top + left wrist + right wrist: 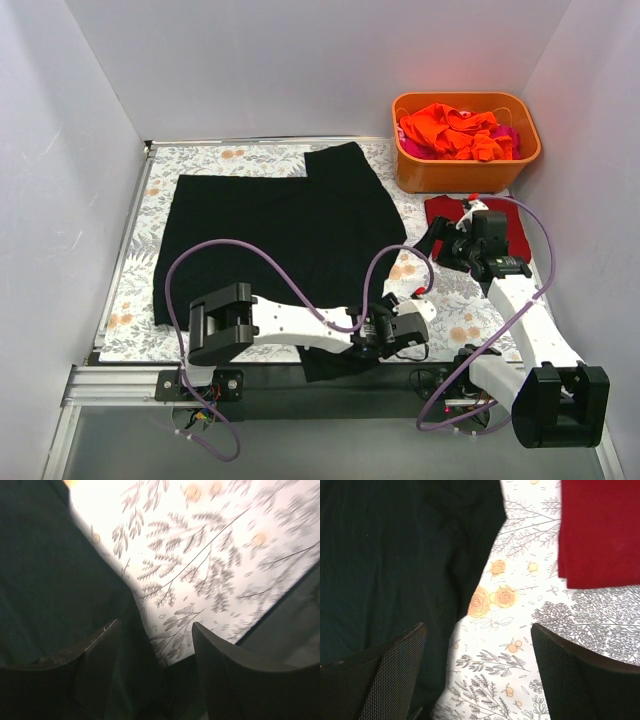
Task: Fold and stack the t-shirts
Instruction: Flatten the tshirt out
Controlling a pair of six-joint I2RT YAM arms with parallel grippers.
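A large black t-shirt [280, 230] lies spread over the middle of the table. My left gripper [410, 330] hangs low over the shirt's near right corner by the front edge. In the left wrist view it [157, 640] is open, and the edge of the black cloth [50, 570] runs between its fingers [100, 650]. My right gripper [432, 240] is open over the tablecloth, with nothing between its fingers [555, 670]. It sits between the black shirt's right edge [395, 545] and a folded dark red t-shirt [600, 530], which it partly hides from above [443, 208].
An orange plastic tub [465, 172] at the back right holds crumpled orange shirts [450, 130] and a bit of pink cloth [507, 135]. A floral tablecloth [250, 155] covers the table. White walls close in on three sides, and a metal rail [120, 380] runs along the front edge.
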